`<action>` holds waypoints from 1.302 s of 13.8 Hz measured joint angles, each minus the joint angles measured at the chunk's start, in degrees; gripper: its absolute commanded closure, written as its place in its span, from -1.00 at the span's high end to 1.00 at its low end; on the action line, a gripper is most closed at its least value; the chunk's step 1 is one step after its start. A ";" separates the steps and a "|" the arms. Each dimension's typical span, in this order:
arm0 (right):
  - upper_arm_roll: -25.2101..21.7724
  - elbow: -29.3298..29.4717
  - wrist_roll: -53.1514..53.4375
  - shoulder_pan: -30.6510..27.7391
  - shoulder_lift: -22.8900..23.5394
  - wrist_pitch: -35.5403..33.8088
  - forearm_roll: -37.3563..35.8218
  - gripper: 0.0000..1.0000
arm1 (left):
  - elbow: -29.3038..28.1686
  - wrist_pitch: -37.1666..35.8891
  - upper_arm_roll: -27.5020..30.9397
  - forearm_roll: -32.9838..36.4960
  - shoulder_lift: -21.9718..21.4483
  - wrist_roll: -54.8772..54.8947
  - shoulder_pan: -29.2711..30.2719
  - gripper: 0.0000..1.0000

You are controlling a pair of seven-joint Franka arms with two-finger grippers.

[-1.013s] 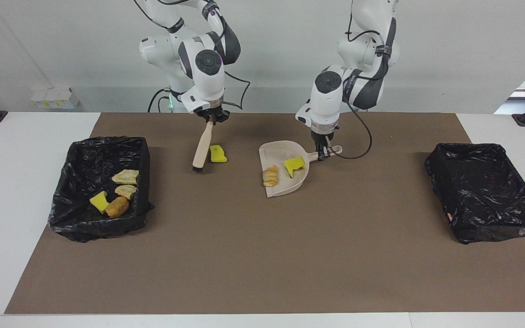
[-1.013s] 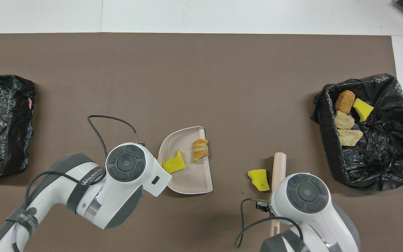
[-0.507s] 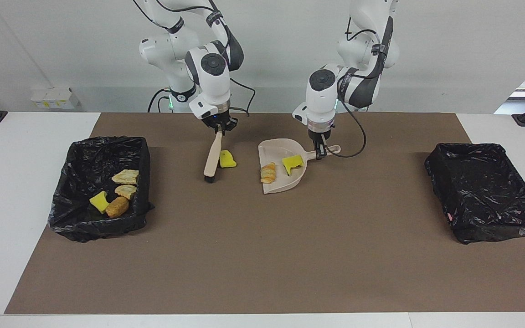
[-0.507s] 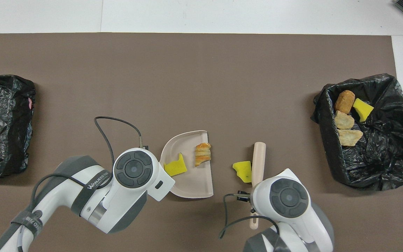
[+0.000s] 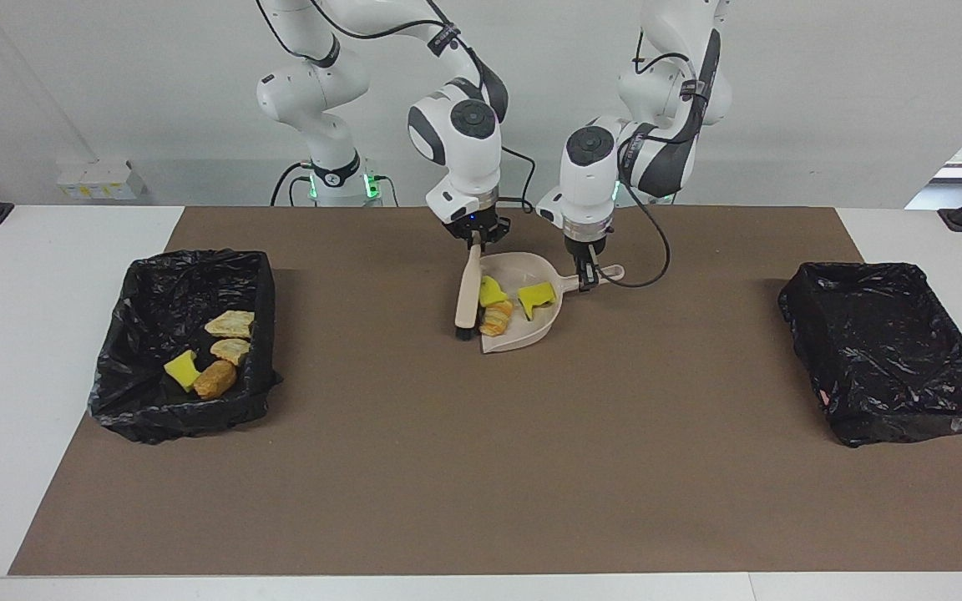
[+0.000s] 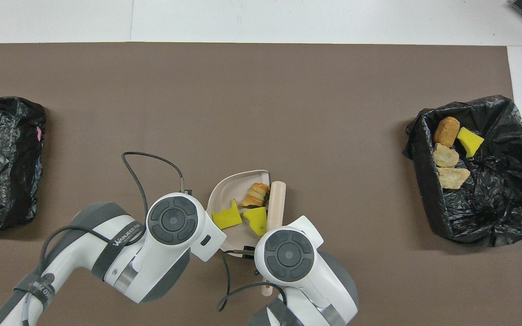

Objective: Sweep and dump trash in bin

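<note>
Pushing with beige black-bristled brush (image 5: 468, 294), clenched in right gripper (image 5: 476, 239), now at mouth of beige plastic dustpan (image 5: 531, 334); a second ago well short of it. Loose yellow sponge chunk (image 5: 491, 291) now inside dustpan, beside tan bread-like lump (image 5: 498, 318). Left gripper (image 5: 589, 283) clamped on dustpan handle. Dumping next, probably.

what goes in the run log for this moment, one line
left hand: shut on dustpan handle | right hand: shut on brush, at dustpan mouth | dustpan: three scraps | bin: four scraps
</note>
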 measured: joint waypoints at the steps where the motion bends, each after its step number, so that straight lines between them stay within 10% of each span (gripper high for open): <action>1: -0.04 2.52 0.00 -0.13 0.09 -3.41 0.01 -1.00 | -0.04 0.00 0.03 0.00 0.00 0.00 0.03 -1.00; 7: -0.98 10.96 -7.66 -6.04 -1.44 -17.20 -1.99 -1.00 | -0.19 0.00 0.42 0.01 0.01 5.15 2.54 -1.00; 18: -0.01 6.20 -5.67 -0.62 -3.11 -8.56 -3.35 -1.00 | 17.92 -11.51 1.62 0.31 -0.47 22.04 21.73 -1.00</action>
